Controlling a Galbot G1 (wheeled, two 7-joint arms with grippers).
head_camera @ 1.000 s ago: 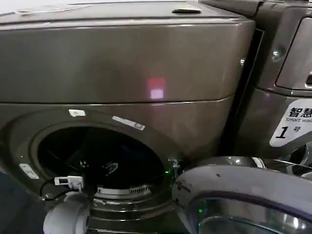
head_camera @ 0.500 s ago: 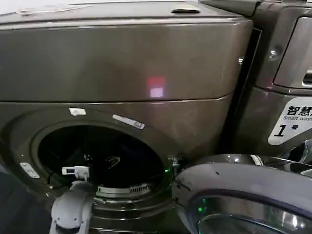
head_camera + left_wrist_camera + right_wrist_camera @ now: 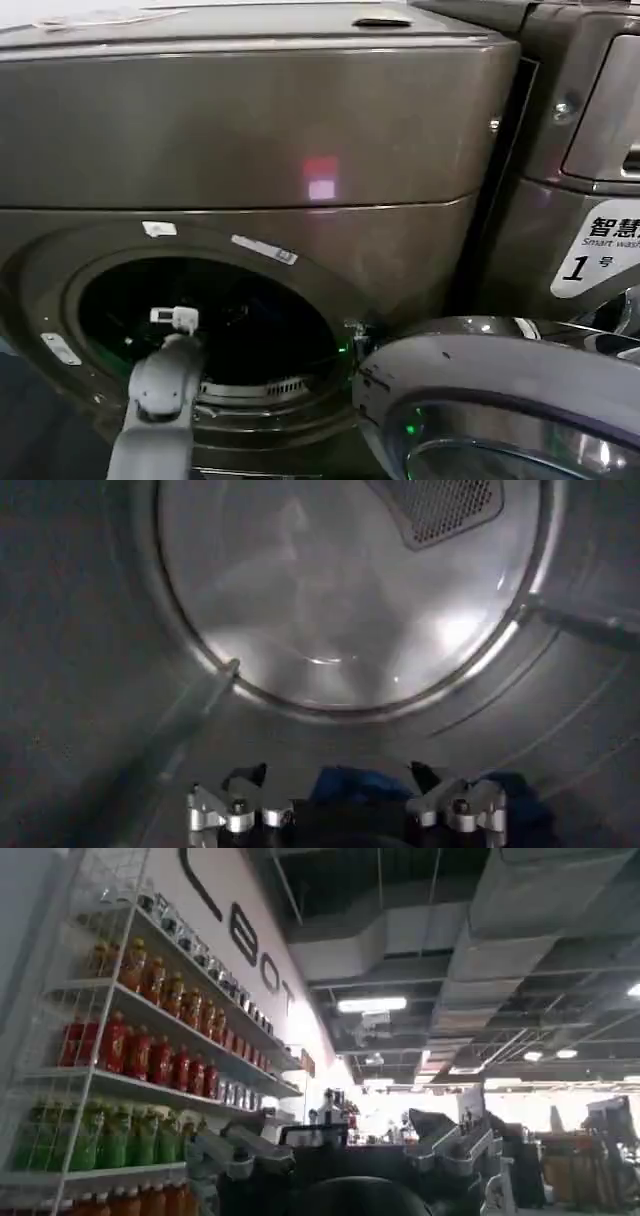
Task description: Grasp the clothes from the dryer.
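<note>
The dryer (image 3: pixel 250 130) is a big bronze-brown front loader, and its round porthole (image 3: pixel 210 320) stands open. My left arm (image 3: pixel 160 385) reaches through the porthole into the dark drum. Inside, the left gripper (image 3: pixel 335 777) is open just above the drum floor. The clothes (image 3: pixel 350 785), a small dark blue bundle, lie between and just beyond its two fingertips. I cannot tell whether they touch. The shiny rear drum wall (image 3: pixel 340 590) lies farther in. My right gripper (image 3: pixel 335 1133) is open and holds nothing. It is raised toward the room, away from the dryer.
The dryer's grey-rimmed glass door (image 3: pixel 490 390) hangs open at the lower right of the porthole. A second machine (image 3: pixel 590 150) with a white "1" sticker (image 3: pixel 595 255) stands close on the right. Shelves of bottles (image 3: pixel 130 1058) show in the right wrist view.
My left arm has risen and pushed farther through the porthole into the drum. The door and the rest have not moved.
</note>
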